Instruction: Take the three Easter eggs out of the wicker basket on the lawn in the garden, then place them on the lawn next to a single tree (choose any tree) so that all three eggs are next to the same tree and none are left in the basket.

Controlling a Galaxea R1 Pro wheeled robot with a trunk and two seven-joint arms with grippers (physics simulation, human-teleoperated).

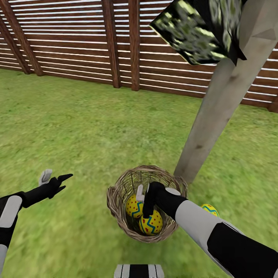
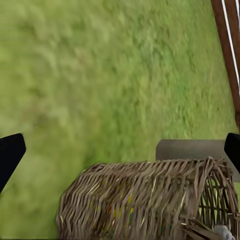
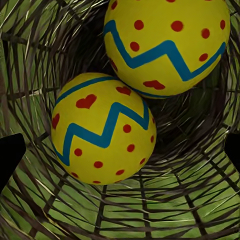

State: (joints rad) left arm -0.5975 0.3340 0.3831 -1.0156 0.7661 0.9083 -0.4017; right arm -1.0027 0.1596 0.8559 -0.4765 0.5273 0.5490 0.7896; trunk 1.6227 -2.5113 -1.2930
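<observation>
Roughly a third done: 1 egg [image 1: 210, 209] lay on the lawn [image 1: 77, 127] near the tree [image 1: 216, 116], apparently clear of the wicker basket [image 1: 116, 200]; 2 eggs [image 1: 151, 224] remained inside. Right gripper [image 1: 144, 200] reached in, fingers apart, empty. Left gripper [image 1: 56, 179] spread, idle. Rim tight; grass open to the left.

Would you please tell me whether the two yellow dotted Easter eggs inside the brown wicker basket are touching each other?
Touching. In the right wrist view, one yellow Easter egg presses against the other egg with no gap between them, inside the wicker basket.
</observation>
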